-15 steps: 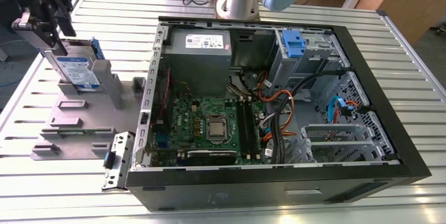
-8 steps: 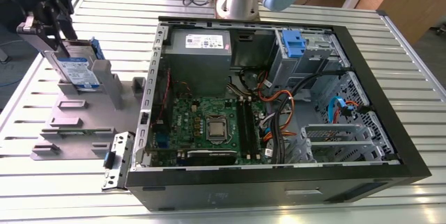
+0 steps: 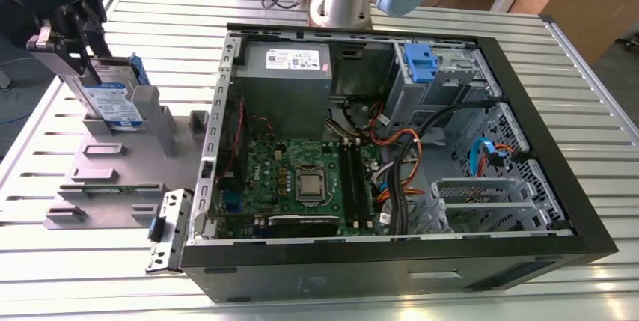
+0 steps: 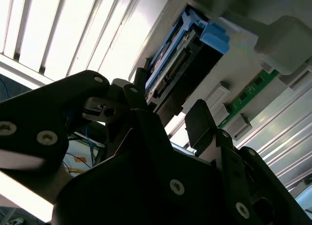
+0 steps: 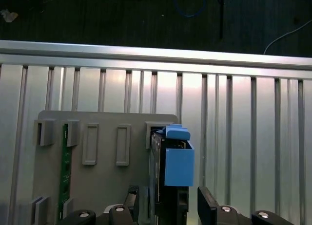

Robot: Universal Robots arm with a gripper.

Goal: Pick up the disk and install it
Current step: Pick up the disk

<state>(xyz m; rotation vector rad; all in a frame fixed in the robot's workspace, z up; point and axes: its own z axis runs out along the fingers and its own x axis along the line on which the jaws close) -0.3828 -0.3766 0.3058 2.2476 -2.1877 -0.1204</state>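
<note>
While the fingers point(image 5: 207, 211) stand spread, one on each side of the disk point(image 5: 178, 166), a gap shows beside it: nothing is gripped. The disk stands on edge in the grey stand point(image 3: 110, 179) on the slatted table point(image 3: 60, 276), well apart from the open computer case point(image 3: 399, 261). Pickup and installation are both outstanding. The disk has a silver body, white-and-blue label and blue side rails.
</note>
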